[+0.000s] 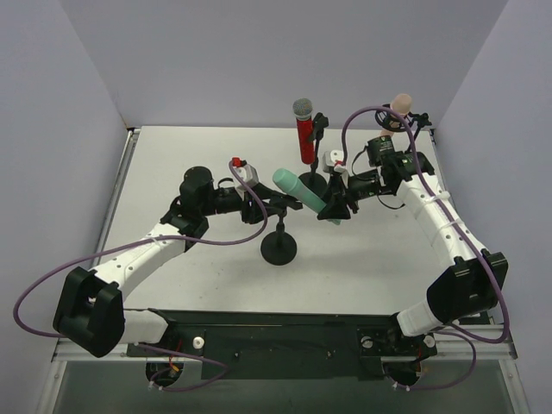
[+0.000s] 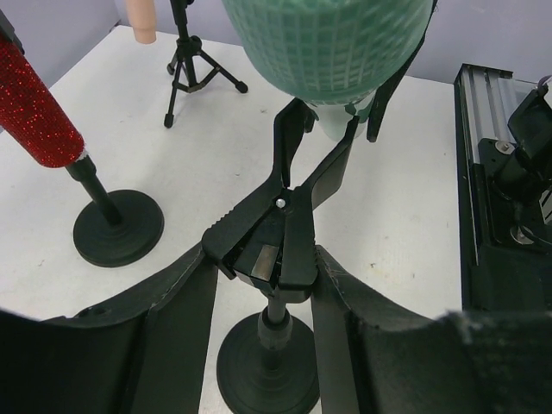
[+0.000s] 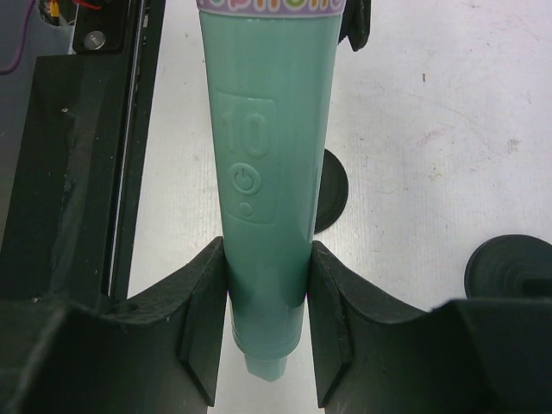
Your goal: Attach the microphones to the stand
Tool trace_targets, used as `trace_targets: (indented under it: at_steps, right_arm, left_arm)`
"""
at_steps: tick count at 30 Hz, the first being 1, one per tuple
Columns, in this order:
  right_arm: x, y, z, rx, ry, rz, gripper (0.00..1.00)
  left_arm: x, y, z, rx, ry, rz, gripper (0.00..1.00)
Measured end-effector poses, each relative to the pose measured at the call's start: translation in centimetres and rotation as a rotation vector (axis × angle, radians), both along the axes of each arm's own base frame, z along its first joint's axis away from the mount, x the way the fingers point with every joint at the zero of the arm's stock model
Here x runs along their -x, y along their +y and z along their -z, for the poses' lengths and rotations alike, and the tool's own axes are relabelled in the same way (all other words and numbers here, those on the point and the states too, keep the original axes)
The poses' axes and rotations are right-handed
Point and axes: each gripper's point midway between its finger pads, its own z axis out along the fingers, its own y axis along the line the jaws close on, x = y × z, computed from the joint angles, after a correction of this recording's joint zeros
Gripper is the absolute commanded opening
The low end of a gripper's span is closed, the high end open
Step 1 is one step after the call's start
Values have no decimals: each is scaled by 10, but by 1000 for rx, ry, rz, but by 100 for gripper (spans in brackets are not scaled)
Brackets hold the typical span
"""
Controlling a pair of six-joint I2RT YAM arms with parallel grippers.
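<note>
Top external view: the left gripper (image 1: 278,207) reaches in from the left and closes on the spring clip (image 1: 285,210) atop a round-base stand (image 1: 279,250) near the middle of the white table (image 1: 172,164). The right gripper (image 1: 332,210) comes in from the right, clamped on the handle end of the mint green microphone (image 1: 297,190), which lies tilted with its head up and to the left, just above the clip. Behind it, the red microphone (image 1: 304,129) stands upright in a second round-base stand (image 1: 312,183). The peach-pink microphone (image 1: 398,108) sits on a tripod stand (image 1: 414,121) at the far right corner. Left wrist view: the left gripper (image 2: 263,259) presses its two fingers (image 2: 185,319) against either side of the clip's (image 2: 267,250) handles. The clip's upper arms are spread, and the mint green microphone's (image 2: 328,43) mesh head fills the frame above them. The red microphone (image 2: 34,103) and its stand (image 2: 118,227) are on the left, with the tripod stand (image 2: 194,73) beyond. Right wrist view: the right gripper (image 3: 267,259) holds the mint green microphone (image 3: 263,172) between both fingers (image 3: 203,319), close to its tail. The power symbol faces the camera.
</note>
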Motion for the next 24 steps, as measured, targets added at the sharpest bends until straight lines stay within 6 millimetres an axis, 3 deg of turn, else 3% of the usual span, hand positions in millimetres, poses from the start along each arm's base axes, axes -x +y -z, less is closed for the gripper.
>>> trace_targets:
  at_steps: [1,5,15,17,20,23,24]
  right_arm:
    - [0,1,0,-1,3,0,0]
    - [-3,-2,-1,-3,9,12,0]
    - [-6,-7,-1,-4,16,35,0]
    - [-6,-6,-1,-6,18,35,0]
    - [-6,-6,-1,-7,20,35,0]
    - [-6,-6,-2,-9,21,34,0]
    - [-5,-6,-2,-9,21,34,0]
  left_arm:
    - [0,0,0,1,0,-2,62]
    - [2,2,-1,11,9,-6,77]
    - [3,1,-15,47,-23,-5,82]
    - [3,1,-15,47,-23,-5,76]
    - [3,0,-15,50,-14,-4,45]
    - [3,0,-14,52,-1,-3,27]
    - [3,0,-14,52,3,-3,16]
